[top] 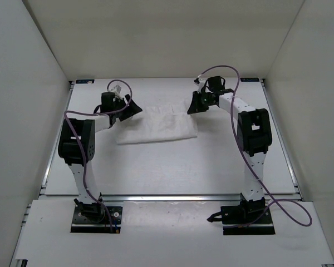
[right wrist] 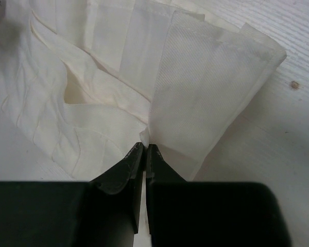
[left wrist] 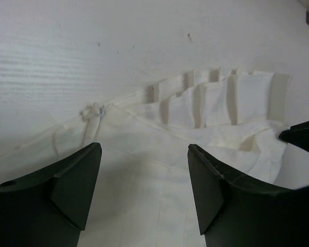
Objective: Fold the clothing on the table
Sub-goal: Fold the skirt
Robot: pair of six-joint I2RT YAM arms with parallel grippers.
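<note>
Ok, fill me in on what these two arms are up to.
Two robot arms are working on the clothing, a white garment lying mostly flat on the table. The right arm has its jaws shut at the garment's pleated edge and appears to be pinching the fabric. The left arm hovers over the opposite end with its jaws open, gripping nothing.
</note>
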